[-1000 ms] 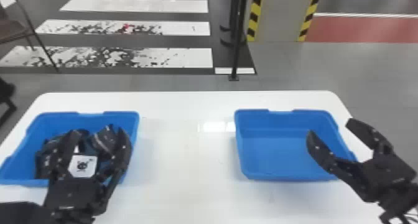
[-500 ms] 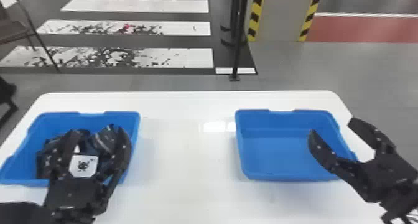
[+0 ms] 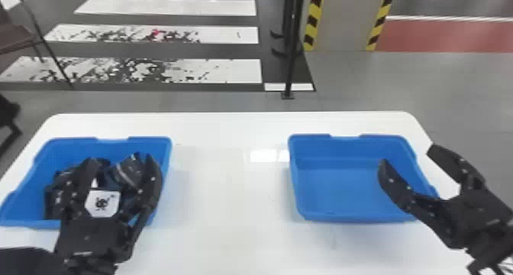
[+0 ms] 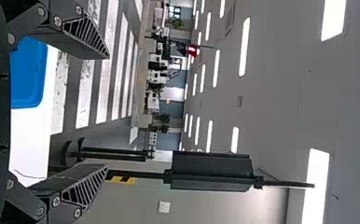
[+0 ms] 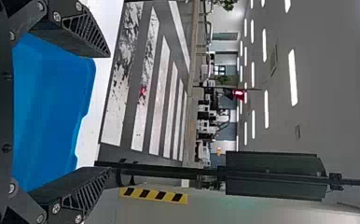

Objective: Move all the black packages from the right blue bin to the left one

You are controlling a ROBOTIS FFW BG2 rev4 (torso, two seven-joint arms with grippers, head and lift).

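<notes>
"Fingers on the left gripper [image 3: 120, 161], how do they stand?"

"Spread apart, over the left blue bin [image 3: 76, 150]."

"And the right gripper [image 3: 409, 157]?"

"Parted as well. In the head view, one fingertip shows against the right blue bin [image 3: 343, 190], the other just past its rim."

"Where are the black packages [image 3: 131, 171]?"

"Bunched in the left blue bin, partly hidden behind the left gripper. Both bins sit well apart on a white table [image 3: 229, 194]."

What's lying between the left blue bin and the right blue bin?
White tabletop, with bright reflections on it, lies between the left blue bin and the right blue bin, as the head view shows.
</notes>
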